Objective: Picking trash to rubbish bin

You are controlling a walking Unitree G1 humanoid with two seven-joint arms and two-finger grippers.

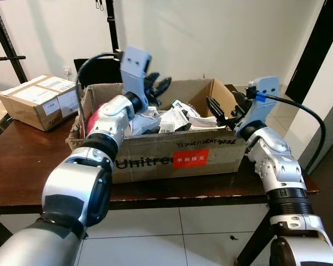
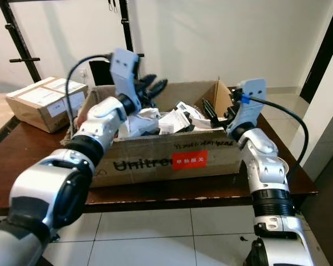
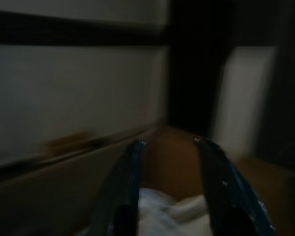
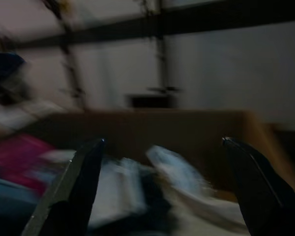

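Head views: a cardboard box (image 1: 172,155) sits on a dark wooden table (image 1: 22,166), with white crumpled trash (image 1: 172,119) heaped inside. The left gripper (image 1: 157,87) hovers above the back left part of the box, over the trash, its fingers parted with nothing between them. The right gripper (image 1: 221,113) hangs over the box's right end, just inside its side flap, also parted and empty. A sealed parcel (image 1: 41,101) lies well apart on the table's far left corner. The cardboard box serves as the rubbish bin.

Left wrist view: dim and blurred. Two black fingers (image 3: 125,196) stand moderately apart, with pale trash (image 3: 167,216) low between them and the brown box wall (image 3: 177,157) beyond. Nothing is gripped.

Right wrist view: also blurred. The fingers (image 4: 73,191) are spread wide, framing white and dark scraps (image 4: 172,172) of trash below, with the far box wall (image 4: 152,128) behind and something pink (image 4: 19,152) to one side.

The step in hand looks like drawing the empty grippers back from the box, leaving the trash in it. To do it well, each gripper should probably stay above the heap and come away from it, keeping the fingers clear of the cardboard walls. The paper looks light and loose, so staying off it should help keep it in the box. Working one arm at a time would lessen the chance of the grippers crowding each other over the box.
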